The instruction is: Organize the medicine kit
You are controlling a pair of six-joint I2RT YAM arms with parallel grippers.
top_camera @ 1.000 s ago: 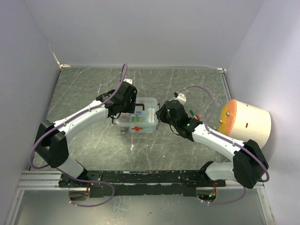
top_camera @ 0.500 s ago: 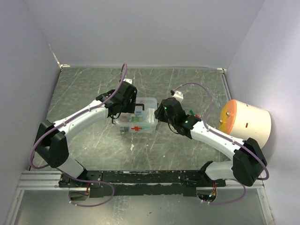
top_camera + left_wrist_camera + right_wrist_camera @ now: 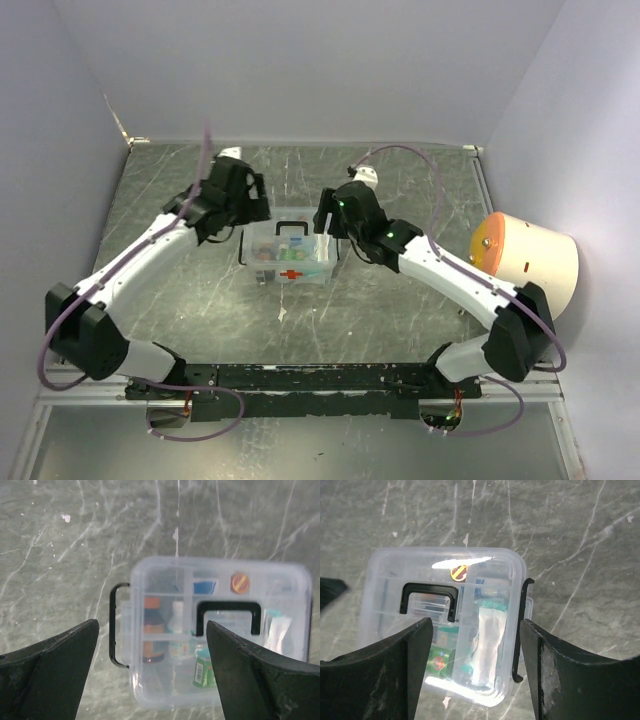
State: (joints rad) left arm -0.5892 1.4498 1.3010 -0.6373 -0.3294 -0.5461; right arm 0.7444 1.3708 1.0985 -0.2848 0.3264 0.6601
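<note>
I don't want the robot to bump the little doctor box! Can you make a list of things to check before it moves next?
1. Left jaws wide apart, holding nothing: ok.
2. Right jaws apart, holding nothing: ok.
3. Both jaws above the medicine kit, not touching it: ok.
4. Kit standing flat on the table: ok.
5. Lid with its black handle sitting on top of the kit: ok.
6. Side handles clipped over the lid: cannot tell.

The medicine kit [image 3: 291,252], bottles [image 3: 152,630] inside, lies on the table [image 3: 400,185].
</note>
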